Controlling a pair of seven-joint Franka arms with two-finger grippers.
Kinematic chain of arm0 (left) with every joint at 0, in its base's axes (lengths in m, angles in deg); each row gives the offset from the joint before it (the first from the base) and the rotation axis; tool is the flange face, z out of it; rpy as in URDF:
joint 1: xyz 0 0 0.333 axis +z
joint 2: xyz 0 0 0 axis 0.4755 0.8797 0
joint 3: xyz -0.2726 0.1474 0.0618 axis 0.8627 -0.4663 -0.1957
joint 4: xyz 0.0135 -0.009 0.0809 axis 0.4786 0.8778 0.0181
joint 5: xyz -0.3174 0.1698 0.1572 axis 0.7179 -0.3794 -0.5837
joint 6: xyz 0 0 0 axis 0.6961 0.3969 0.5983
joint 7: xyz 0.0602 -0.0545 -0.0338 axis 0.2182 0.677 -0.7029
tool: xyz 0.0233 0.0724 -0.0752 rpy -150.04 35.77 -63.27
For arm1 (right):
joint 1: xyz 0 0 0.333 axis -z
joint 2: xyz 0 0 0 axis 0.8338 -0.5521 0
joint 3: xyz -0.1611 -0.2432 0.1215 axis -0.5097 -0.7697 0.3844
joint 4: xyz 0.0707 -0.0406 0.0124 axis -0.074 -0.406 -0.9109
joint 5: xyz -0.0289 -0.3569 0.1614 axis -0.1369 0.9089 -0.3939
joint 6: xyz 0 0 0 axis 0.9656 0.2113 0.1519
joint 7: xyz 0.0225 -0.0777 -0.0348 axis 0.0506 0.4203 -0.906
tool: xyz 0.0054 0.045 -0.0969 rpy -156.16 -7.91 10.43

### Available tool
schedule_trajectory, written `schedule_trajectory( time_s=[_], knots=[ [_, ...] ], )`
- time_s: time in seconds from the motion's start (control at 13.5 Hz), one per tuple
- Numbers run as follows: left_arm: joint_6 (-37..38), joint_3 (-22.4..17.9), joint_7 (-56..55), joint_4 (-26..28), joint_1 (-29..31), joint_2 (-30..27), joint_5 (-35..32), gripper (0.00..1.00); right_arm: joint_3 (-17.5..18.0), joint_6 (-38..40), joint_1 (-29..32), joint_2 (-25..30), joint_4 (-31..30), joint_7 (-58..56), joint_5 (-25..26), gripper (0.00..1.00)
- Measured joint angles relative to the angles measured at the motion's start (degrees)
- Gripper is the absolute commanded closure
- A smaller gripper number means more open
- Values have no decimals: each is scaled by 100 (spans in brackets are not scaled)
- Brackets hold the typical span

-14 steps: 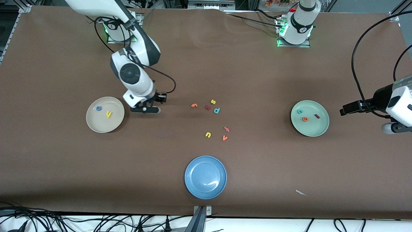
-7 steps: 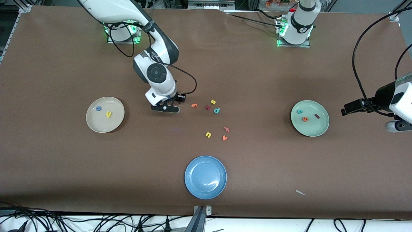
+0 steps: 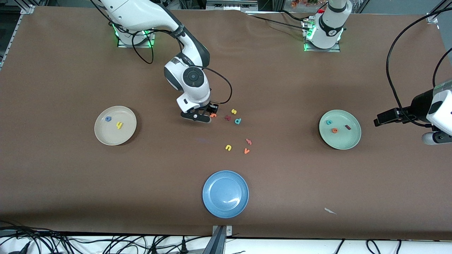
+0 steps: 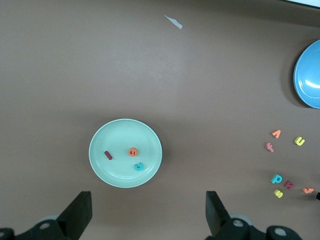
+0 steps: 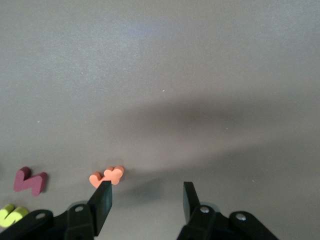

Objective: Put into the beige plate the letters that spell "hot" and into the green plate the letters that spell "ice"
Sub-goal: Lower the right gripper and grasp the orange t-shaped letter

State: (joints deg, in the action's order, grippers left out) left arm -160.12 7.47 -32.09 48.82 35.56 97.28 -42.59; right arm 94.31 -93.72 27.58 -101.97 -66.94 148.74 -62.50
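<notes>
The orange t [image 3: 213,115] lies on the table in the cluster of loose letters. My right gripper [image 3: 206,115] hangs low beside it, open. In the right wrist view the t [image 5: 107,176] sits just outside one fingertip [image 5: 102,192], and nothing is between the fingers of the right gripper [image 5: 145,192]. The beige plate [image 3: 106,139] holds the blue o [image 3: 108,119] and yellow h [image 3: 119,125]. The green plate [image 3: 344,141] holds the teal c [image 3: 329,122], orange e [image 3: 334,130] and dark red i [image 3: 348,127]. My left gripper [image 3: 434,138] waits open and empty, over bare table beside that plate.
Around the t lie a dark red k-like letter [image 3: 228,118], a yellow s [image 3: 233,111] and a teal p [image 3: 238,121]. Nearer the camera are a yellow u [image 3: 228,147], a salmon f [image 3: 249,141], an orange v [image 3: 246,151] and the blue plate [image 3: 212,204].
My right arm has swung from beside the beige plate across to the letter cluster, ending next to the orange t. The left arm has hardly moved.
</notes>
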Motion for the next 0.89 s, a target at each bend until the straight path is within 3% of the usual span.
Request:
schedule_trajectory(
  time_s=[0.59,0.89],
  knots=[
    [0,2,0,0,1,-17,0,0,-206,-15,-410,-485,589,852,282,35],
    [21,30,0,0,-1,-34,0,0,-253,-15,-410,-544,613,872,340,42]
  ],
)
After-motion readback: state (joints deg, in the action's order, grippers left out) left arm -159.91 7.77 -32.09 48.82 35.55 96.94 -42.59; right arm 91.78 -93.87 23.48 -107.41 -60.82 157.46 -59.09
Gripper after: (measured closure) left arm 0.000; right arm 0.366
